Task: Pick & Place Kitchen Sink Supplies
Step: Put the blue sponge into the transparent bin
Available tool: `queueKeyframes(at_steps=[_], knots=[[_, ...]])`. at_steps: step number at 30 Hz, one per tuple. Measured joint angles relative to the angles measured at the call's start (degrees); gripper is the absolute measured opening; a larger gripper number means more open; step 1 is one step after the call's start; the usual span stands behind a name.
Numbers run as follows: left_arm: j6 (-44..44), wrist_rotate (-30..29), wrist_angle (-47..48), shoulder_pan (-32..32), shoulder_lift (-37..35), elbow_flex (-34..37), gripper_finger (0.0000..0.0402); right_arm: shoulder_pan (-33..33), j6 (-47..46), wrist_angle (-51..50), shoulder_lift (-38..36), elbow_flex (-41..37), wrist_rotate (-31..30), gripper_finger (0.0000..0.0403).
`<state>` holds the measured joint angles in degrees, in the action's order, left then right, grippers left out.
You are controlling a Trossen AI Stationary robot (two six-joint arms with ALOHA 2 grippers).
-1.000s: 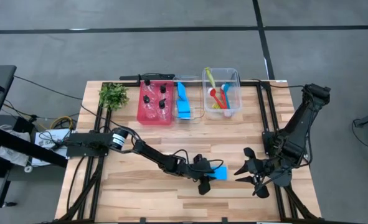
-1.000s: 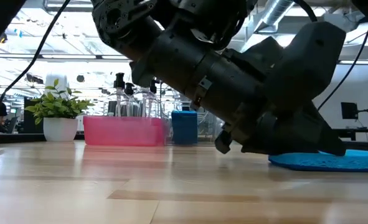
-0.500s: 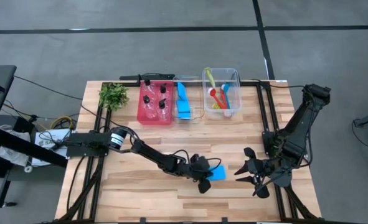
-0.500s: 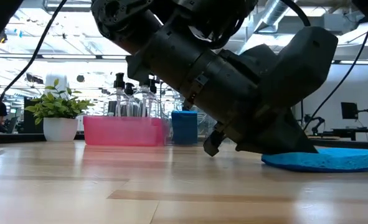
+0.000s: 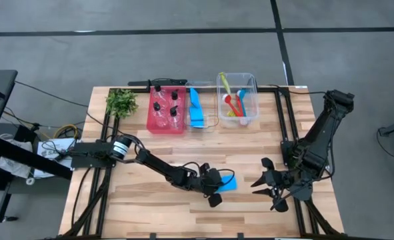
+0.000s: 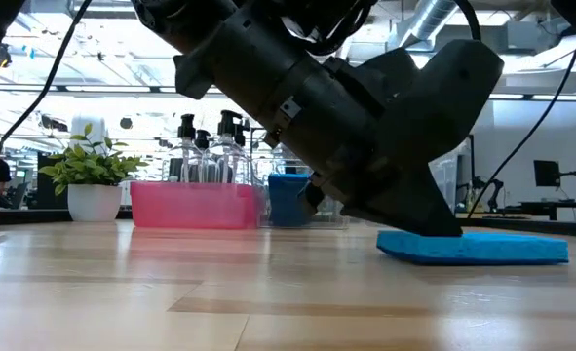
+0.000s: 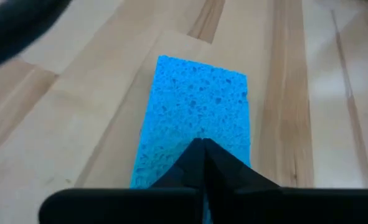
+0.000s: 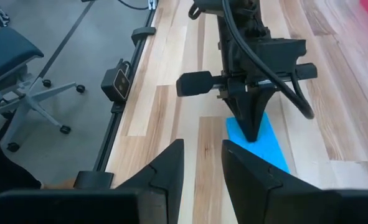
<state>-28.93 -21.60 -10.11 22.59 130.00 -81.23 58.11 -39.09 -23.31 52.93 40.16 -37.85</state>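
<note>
A blue sponge (image 5: pixel 229 182) lies flat on the wooden table, near the front and right of the middle. My left gripper (image 5: pixel 220 185) reaches to it from the left, slanting down, with its fingers shut and their tips on the sponge (image 7: pixel 196 106). My right gripper (image 5: pixel 257 183) waits to the right of the sponge, above the table. It points toward the sponge (image 8: pixel 268 146), and its fingers (image 8: pixel 202 146) stand a little apart with nothing between them. My left gripper has its shut fingertips (image 8: pixel 249 135) on the sponge's top face (image 7: pixel 199 134), at the end nearest its own arm. The fingers slant down from the table's left. The sponge (image 6: pixel 482 247) lies level on the table. Whether any of it is pinched, I cannot tell.
Along the far edge stand a leafy plant (image 5: pixel 121 102), a red bin (image 5: pixel 166 113) with black-capped bottles, a clear bin (image 5: pixel 197 107) with blue sponges and a clear bin (image 5: pixel 237 100) with coloured brushes. Bare wood lies between them and the grippers.
My left gripper has drawn back a little toward the table's left and tipped steeper. The sponge has slid along the table with it the same way. In the low view its squashed end has sprung back to a flat slab.
</note>
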Motion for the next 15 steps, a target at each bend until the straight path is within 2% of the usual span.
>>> queueKeyframes(at_steps=[10, 15], knots=[[0.13, -0.79, -0.92, 1.26, -1.53, -0.07, 0.0002, 0.0, -1.45, -0.04, 0.0, 0.0, -0.98, 0.0102], [3.26, -6.29, 0.31, 2.24, -4.52, -0.17, 0.0002, 0.04, -1.51, -0.21, 0.0, 0.0, -0.98, 0.0102]])
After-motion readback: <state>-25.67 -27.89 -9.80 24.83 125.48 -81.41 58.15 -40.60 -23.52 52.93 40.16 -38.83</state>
